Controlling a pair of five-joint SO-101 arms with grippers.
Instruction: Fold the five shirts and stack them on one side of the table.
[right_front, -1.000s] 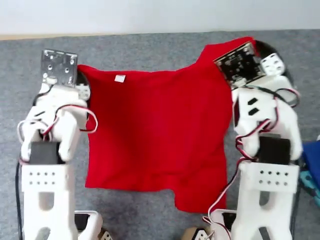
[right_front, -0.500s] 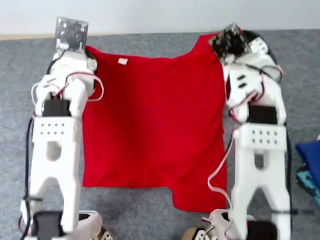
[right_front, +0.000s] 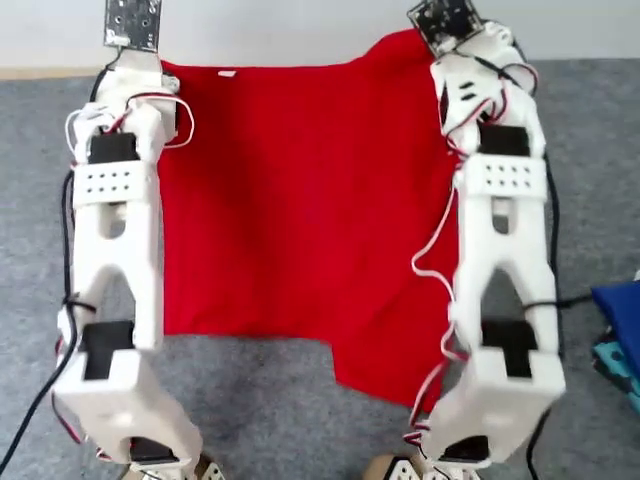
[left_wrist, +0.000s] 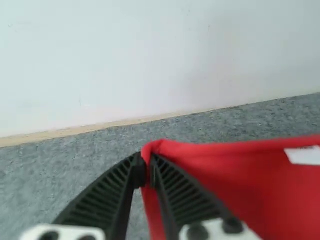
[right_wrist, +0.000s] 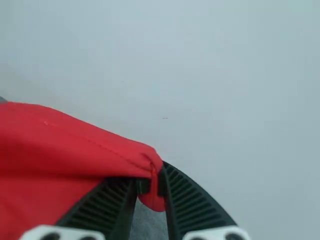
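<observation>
grey counter (right_front: 250, 410) runs to a pale wall (left_wrist: 150, 50) at the far edge. left hand (left_wrist: 145, 172) and right hand (right_wrist: 150, 182) each pinch a far corner of the red shirt (right_front: 300, 190), which lies spread between the arms. best to move both hands level and together, cloth taut, so the fold lands square.

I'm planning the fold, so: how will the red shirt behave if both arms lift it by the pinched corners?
Probably floppy: the red shirt lies flat and bunches where the left pincer and right pincer clamp it. Likely light, as the cloth looks thin at the pinched edges. The middle would probably sag between the grips.
</observation>
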